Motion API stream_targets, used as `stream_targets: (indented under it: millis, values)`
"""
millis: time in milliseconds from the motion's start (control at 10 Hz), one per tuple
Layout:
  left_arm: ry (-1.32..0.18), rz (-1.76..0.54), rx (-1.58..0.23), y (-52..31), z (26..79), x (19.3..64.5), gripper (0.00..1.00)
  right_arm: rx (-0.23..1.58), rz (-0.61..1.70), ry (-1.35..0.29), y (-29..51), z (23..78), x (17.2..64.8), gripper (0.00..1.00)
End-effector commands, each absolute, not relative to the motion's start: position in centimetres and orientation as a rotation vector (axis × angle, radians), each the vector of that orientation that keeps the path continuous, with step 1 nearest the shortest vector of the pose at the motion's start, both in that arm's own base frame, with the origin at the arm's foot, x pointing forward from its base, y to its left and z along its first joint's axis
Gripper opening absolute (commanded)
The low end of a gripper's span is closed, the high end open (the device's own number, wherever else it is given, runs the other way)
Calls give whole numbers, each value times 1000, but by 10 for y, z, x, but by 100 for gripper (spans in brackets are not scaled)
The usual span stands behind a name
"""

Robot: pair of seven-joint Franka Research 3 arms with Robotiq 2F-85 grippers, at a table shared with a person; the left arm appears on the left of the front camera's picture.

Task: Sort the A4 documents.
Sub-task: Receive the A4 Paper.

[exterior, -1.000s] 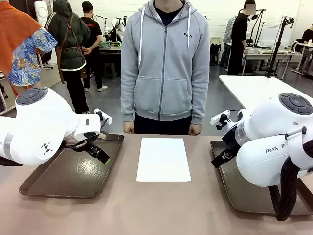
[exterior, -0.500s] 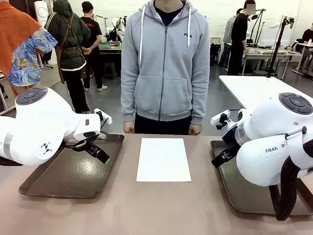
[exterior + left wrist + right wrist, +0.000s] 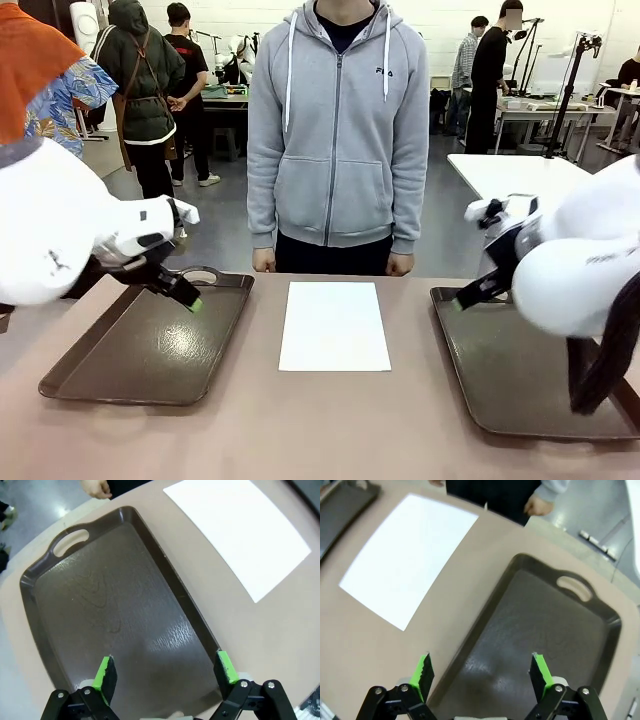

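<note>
Starting at your left, you have the left gripper (image 3: 165,671) hanging over the left tray (image 3: 140,350), its green-padded jaws spread wide with nothing between them. Next comes the white sheet of paper (image 3: 334,325), lying flat on the table (image 3: 300,430) between the two trays, touching neither. Behind it the person (image 3: 338,130) stands at the far edge. On your right, the right gripper (image 3: 481,672) hovers over the right tray (image 3: 520,385), jaws likewise apart and empty.
</note>
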State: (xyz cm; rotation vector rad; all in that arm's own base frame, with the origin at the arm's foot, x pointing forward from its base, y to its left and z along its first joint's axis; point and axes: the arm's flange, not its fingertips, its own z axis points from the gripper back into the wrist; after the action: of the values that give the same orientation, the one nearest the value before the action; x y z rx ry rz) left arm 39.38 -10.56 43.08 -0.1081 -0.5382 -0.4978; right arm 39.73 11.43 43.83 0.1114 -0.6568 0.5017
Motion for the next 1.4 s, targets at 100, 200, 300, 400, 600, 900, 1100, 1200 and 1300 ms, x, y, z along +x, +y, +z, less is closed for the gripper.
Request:
stream_targets:
  millis: [100, 200, 300, 400, 600, 900, 1100, 1200, 1300]
  values:
    - [-565, -566, -248, -76, 456, 331, 100, 207, 524, -746, 32, 477, 317, 100]
    - [-574, -592, -262, -70, 469, 319, 100, 220, 529, -773, 11, 492, 299, 100]
    - [-585, -612, -260, -63, 479, 309, 100, 226, 516, -813, -3, 503, 285, 100]
    - [-616, -609, -238, -53, 488, 301, 100, 246, 501, -853, -14, 509, 275, 100]
    - [-675, -572, -194, -29, 498, 289, 100, 281, 483, -886, -28, 513, 265, 100]
    - [-746, -483, -194, -3, 505, 280, 100, 298, 519, -843, -27, 512, 269, 100]
    - [-766, -491, -191, 0, 505, 275, 100, 304, 528, -830, -24, 513, 274, 100]
    - [-766, -494, -192, 0, 505, 276, 100, 303, 531, -829, -23, 515, 274, 100]
    - [-773, -503, -195, -1, 506, 276, 100, 310, 535, -827, -23, 514, 275, 100]
